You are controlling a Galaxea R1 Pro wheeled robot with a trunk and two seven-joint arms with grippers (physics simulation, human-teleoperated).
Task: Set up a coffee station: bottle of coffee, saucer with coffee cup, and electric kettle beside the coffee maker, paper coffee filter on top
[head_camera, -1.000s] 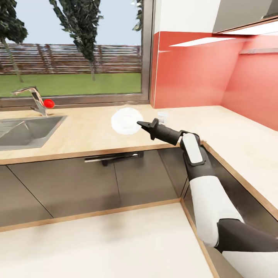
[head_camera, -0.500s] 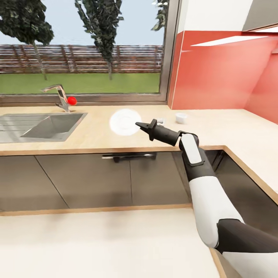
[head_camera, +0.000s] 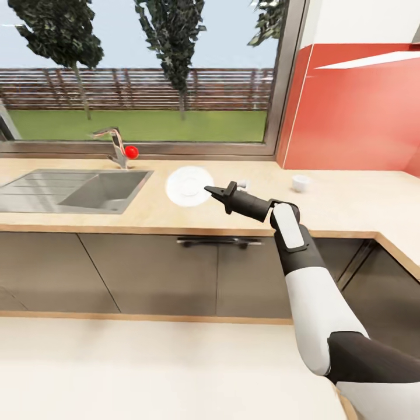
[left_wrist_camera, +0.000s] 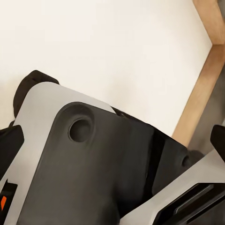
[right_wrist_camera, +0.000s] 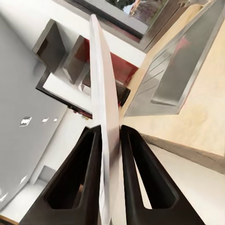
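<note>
My right gripper (head_camera: 209,190) is shut on the rim of the saucer (head_camera: 188,185), a plain white round plate held tilted above the light wood-grain kitchen countertop (head_camera: 350,204), just right of the sink. In the right wrist view the saucer (right_wrist_camera: 104,93) runs edge-on between the two black fingers (right_wrist_camera: 75,183), with the gripper (right_wrist_camera: 110,129) clamped on it. The small white coffee cup (head_camera: 301,183) stands on the countertop to the right, near the red wall. The coffee maker, bottle of coffee, paper filter and kettle are out of view.
A steel sink (head_camera: 76,189) with a faucet (head_camera: 116,146) and red knob lies at the left under the window. Grey cabinet fronts (head_camera: 146,274) sit below the counter. A pale wood-edged surface (head_camera: 146,367) spans the foreground. The left wrist view shows robot body parts (left_wrist_camera: 93,173).
The whole picture has slid right, so the camera has turned left along the counter; more of the sink shows. The right gripper still holds the saucer the same way.
</note>
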